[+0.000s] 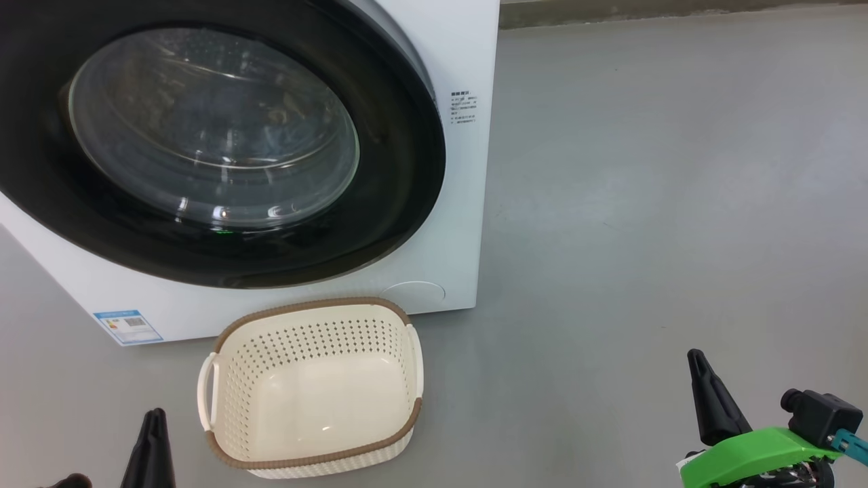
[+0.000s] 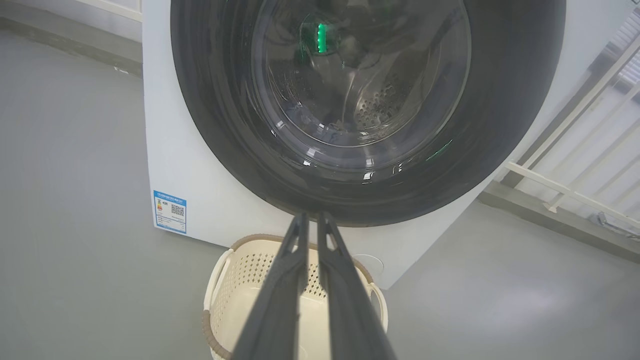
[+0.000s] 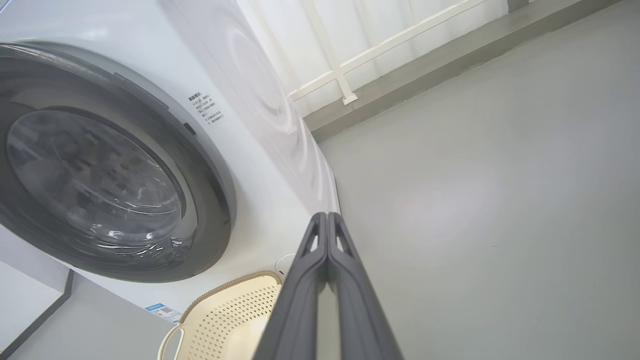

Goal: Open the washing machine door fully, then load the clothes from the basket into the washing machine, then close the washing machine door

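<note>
The washing machine door (image 1: 400, 169), a glossy black ring around a bulging glass bowl, sits closed on the white boxy washing machine (image 1: 468, 224), just ahead of the left gripper (image 2: 312, 216), whose jaws are pressed together on nothing. The perforated cream basket (image 1: 312, 339), brown-rimmed, lies beneath those fingers. The right gripper (image 3: 327, 215), jaws likewise together and empty, has the machine to its left, smooth grey floor (image 1: 644, 203) to its right and a white railing (image 3: 340, 75) beyond.
</note>
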{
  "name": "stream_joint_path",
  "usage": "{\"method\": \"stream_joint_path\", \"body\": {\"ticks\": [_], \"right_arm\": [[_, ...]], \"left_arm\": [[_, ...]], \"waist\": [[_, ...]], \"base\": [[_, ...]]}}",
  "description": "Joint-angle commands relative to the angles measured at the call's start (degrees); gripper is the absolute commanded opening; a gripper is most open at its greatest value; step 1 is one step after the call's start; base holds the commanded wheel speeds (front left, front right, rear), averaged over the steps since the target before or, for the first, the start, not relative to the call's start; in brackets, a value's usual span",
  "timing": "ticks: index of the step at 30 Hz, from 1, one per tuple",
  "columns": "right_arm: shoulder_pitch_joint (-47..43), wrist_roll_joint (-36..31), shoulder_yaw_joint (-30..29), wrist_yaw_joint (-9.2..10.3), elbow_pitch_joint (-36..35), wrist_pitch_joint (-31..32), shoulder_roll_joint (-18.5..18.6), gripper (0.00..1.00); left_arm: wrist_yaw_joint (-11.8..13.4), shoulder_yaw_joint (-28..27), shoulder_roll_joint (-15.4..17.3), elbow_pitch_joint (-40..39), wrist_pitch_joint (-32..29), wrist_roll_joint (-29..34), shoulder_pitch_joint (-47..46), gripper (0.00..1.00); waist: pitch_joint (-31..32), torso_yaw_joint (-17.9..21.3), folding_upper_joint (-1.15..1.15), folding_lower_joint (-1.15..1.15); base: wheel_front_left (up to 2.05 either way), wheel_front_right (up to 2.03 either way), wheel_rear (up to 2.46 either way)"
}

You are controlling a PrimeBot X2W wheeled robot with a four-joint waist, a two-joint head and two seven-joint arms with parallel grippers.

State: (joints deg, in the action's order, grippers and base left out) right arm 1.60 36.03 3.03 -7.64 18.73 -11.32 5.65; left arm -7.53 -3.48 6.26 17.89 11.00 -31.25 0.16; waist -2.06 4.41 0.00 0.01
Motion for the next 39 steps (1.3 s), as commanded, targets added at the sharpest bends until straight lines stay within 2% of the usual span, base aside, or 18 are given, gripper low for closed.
{"method": "stream_joint_path", "body": {"ticks": [1,39], "right_arm": [[1.63,1.23,-0.63,0.02,-1.71,0.27,0.58,0.00],[2.79,21.73,-3.19,0.07,-2.71,6.10,-0.13,0.00]], "left_arm": [[0.03,-0.70,0.79,-1.45,-0.40,-1.48,-1.93,0.00],[0.04,-1.57,-0.72,-2.17,-6.61,-23.03,-3.69,0.00]], "waist": [[0.02,-0.04,0.00,-0.01],[0.75,-1.63,0.00,-0.01]], "base": [[0.00,0.00,0.00],[0.00,0.00,0.00]]}}
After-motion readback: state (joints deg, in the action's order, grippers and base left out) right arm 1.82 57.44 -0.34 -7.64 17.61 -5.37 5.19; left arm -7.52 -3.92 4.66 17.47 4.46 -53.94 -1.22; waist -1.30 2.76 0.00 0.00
